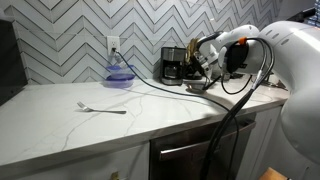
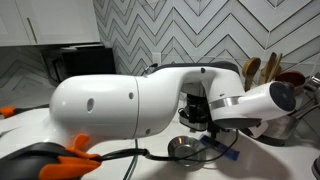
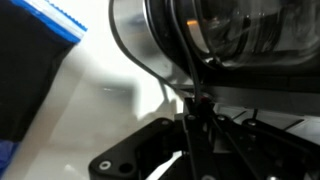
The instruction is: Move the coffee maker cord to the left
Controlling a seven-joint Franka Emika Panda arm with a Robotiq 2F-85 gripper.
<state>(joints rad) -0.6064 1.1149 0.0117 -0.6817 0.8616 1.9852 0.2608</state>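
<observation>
Fork (image 1: pixel 102 107) is seen at the front of the white counter (image 1: pixel 50 125). Farther back, the gripper (image 1: pixel 204 71) is held against the coffee maker (image 1: pixel 175 65). The coffee maker cord (image 3: pixel 190 120) is seen between its jaws; whether it is squeezed cannot be told.

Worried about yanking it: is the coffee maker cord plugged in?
Cannot be told: in an exterior view a cord runs from the wall outlet past the coffee maker; whether it is the coffee maker's is not clear.
</observation>
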